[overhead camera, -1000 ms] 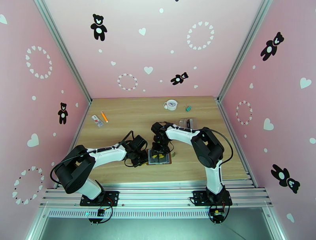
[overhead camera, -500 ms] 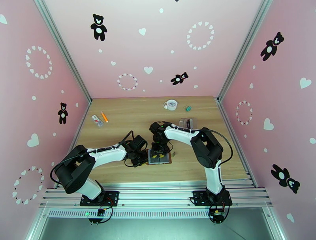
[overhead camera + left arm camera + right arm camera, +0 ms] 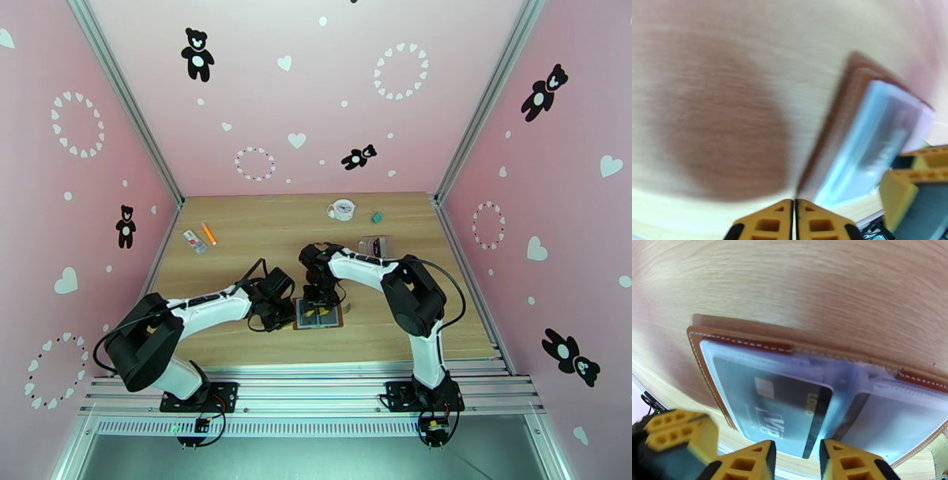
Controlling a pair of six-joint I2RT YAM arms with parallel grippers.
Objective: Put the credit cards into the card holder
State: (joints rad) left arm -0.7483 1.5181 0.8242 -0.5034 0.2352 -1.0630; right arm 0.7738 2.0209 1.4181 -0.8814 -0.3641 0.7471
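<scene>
Right wrist view: shifted slightly left, the right gripper [image 3: 797, 451], jaws slightly apart, has the dark card [image 3: 782, 409] just ahead, seemingly almost seated in the wallet [image 3: 742, 340]; the left gripper [image 3: 794, 205] stays closed.

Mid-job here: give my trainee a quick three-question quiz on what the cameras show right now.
1. True or false: the card holder lies open on the table.
2. The dark card is: A) on bare wood, B) tucked in the holder's clear sleeve, C) lifted well above the wood.
3. Fill in: the fingers of the left hand are pressed ___.
Key: 1 true; 2 B; 3 together.
</scene>
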